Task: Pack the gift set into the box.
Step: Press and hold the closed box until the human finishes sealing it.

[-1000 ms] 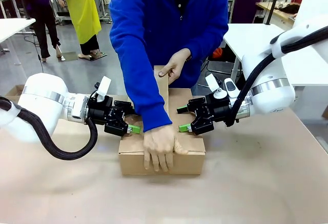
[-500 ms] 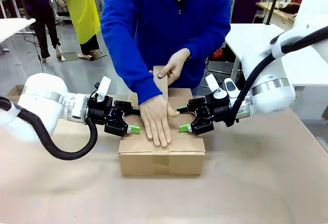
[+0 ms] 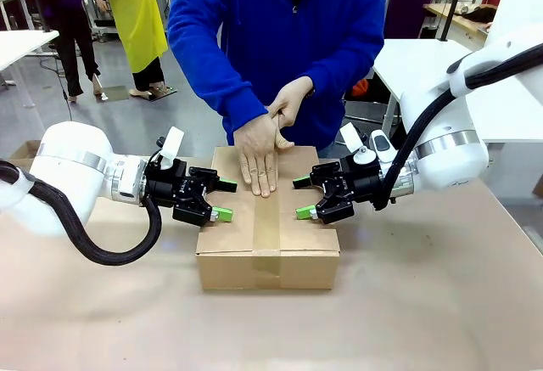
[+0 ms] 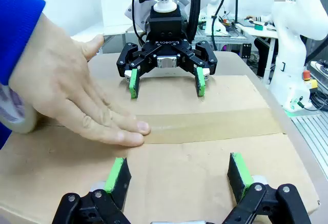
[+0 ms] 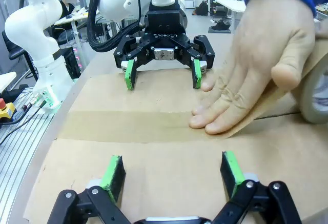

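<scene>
- left gripper [image 3: 222,199]: fingers spread apart, gripping nothing, green pads resting on the left side of the box top
- box [image 3: 229,256]: mid-table, flaps shut, strip of brown tape [image 3: 267,227] down the centre seam
- person's hand [image 3: 257,154]: flat on the tape at the far end of the box; other hand [image 3: 291,103] holds the tape roll behind it
- right gripper [image 3: 301,197]: fingers apart, empty, pads on the right side of the box top
- gift set not seen

The front view looks across the table [image 3: 441,303] at the person. Each wrist view sits low and close over the box [image 4: 205,167], facing the opposite gripper. All three share the taped box top.
</scene>
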`<state>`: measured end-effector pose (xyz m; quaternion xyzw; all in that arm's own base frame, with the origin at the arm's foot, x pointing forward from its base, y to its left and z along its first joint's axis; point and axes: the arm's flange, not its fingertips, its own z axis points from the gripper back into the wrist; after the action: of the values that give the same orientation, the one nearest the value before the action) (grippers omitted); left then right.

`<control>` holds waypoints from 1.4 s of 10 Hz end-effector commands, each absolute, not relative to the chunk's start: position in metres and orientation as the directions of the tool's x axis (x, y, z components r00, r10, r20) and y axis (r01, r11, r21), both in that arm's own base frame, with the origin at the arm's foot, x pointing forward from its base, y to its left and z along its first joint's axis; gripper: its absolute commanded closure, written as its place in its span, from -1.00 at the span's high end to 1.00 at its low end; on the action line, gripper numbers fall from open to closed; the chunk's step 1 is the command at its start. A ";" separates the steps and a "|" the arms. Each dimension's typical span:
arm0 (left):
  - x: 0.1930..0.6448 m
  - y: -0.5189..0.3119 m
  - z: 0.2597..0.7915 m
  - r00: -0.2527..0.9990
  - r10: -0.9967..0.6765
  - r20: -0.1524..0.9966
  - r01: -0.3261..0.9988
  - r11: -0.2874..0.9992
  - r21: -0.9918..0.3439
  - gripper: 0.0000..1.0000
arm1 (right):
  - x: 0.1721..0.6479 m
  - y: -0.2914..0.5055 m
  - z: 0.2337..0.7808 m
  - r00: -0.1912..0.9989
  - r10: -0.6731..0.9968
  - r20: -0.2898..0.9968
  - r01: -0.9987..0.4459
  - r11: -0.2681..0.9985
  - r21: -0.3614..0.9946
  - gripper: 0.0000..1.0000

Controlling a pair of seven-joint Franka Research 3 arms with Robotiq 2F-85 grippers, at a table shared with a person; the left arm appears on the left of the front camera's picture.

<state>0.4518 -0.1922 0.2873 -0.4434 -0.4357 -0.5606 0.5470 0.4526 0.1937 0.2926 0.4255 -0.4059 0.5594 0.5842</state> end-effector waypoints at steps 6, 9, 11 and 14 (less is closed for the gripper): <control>0.450 -0.192 0.285 -0.017 -0.230 0.973 1.000 -0.024 0.012 1.00 | 0.452 0.194 0.291 0.045 0.315 0.948 -0.999 0.013 0.043 1.00; 0.450 -0.192 0.285 -0.017 -0.230 0.973 1.000 -0.024 0.012 1.00 | 0.452 0.194 0.291 0.045 0.315 0.948 -0.999 0.013 0.043 1.00; 0.450 -0.192 0.285 -0.017 -0.230 0.973 1.000 -0.024 0.012 1.00 | 0.452 0.194 0.291 0.045 0.315 0.948 -0.999 0.013 0.043 1.00; 0.450 -0.192 0.285 -0.017 -0.230 0.973 1.000 -0.024 0.012 1.00 | 0.452 0.194 0.291 0.045 0.315 0.948 -0.999 0.013 0.043 1.00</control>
<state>0.4518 -0.1924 0.2875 -0.4434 -0.4358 -0.5608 0.5468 0.4526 0.1937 0.2929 0.4255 -0.4061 0.5595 0.5840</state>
